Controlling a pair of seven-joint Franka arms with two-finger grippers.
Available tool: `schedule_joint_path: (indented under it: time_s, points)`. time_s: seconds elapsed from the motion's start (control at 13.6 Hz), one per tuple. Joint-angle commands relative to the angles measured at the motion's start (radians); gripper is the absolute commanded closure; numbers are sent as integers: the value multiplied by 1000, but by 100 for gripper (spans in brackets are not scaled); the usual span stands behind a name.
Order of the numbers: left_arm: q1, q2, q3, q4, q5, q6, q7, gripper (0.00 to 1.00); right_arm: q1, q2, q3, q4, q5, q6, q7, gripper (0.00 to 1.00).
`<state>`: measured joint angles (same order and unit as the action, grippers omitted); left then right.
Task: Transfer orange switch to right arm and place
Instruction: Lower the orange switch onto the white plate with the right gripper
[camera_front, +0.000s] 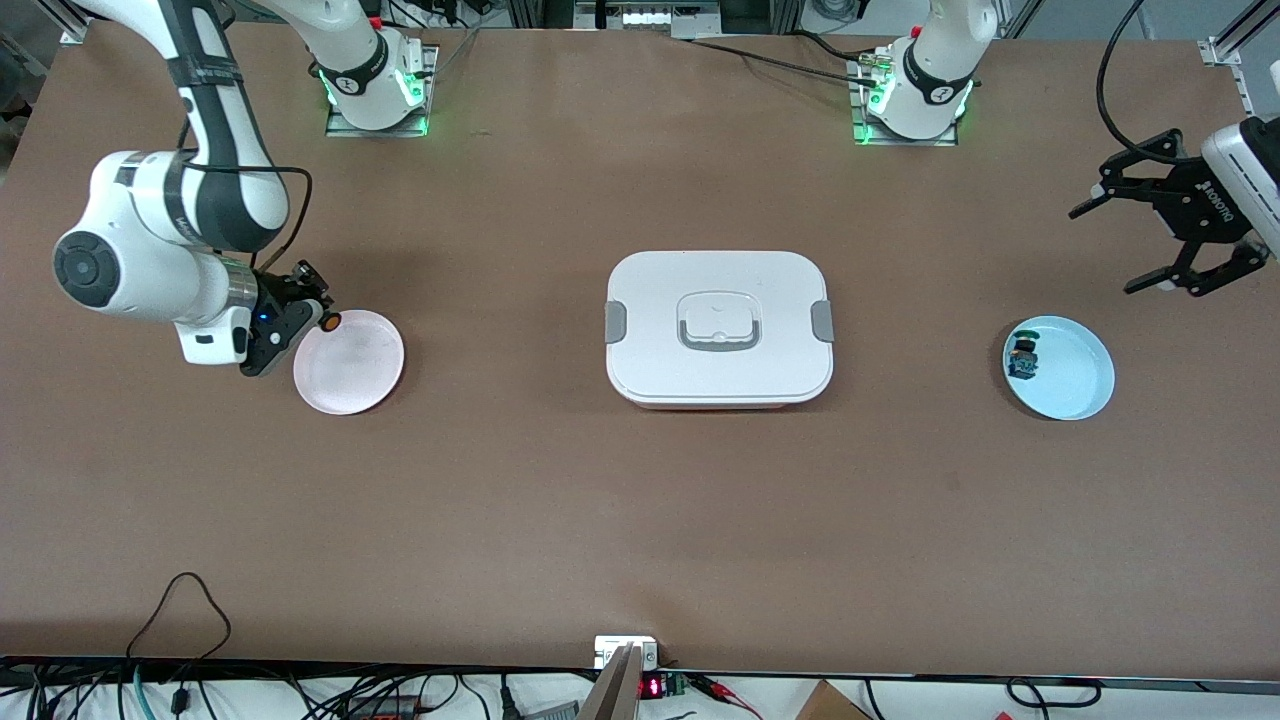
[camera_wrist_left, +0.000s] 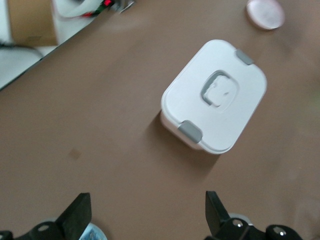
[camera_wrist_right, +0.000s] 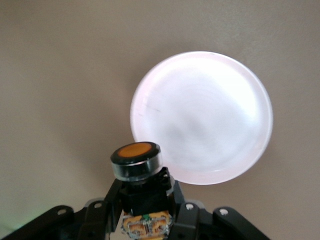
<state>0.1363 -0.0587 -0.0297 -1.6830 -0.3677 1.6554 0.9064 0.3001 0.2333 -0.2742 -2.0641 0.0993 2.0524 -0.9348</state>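
The orange switch (camera_front: 327, 321) has a black body and an orange cap. It is held in my right gripper (camera_front: 305, 315), which is shut on it just over the rim of the pink plate (camera_front: 349, 362) on the side toward the right arm's end. In the right wrist view the switch (camera_wrist_right: 136, 161) sticks out from between the fingers of the right gripper (camera_wrist_right: 145, 200), with its cap at the edge of the pink plate (camera_wrist_right: 205, 117). My left gripper (camera_front: 1100, 252) is open and empty, up over the table beside the blue plate (camera_front: 1075, 385). It also shows in the left wrist view (camera_wrist_left: 147, 220).
A white lidded box (camera_front: 718, 328) with grey clips sits mid-table and also shows in the left wrist view (camera_wrist_left: 215, 95). The blue plate holds a small black switch with a green-blue cap (camera_front: 1023, 357). Cables and a device lie along the table edge nearest the front camera.
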Motion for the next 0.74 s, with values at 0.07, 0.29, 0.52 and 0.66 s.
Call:
schedule_joint_path:
  time_s: [0.07, 0.29, 0.52, 0.66]
  points:
    - [-34, 17, 7, 48, 197, 1, -222, 0, 5, 0, 3, -56, -84, 149, -227, 100]
    - [-46, 25, -16, 54, 260, -3, -434, 0, 5, 17, 3, -91, -85, 268, -315, 100]
    - [-46, 25, -53, 65, 282, -44, -680, 0, 31, 38, 3, -100, -85, 311, -317, 100]
    - [-47, 23, -55, 63, 283, -84, -844, 0, 43, 58, 3, -111, -87, 348, -317, 100]
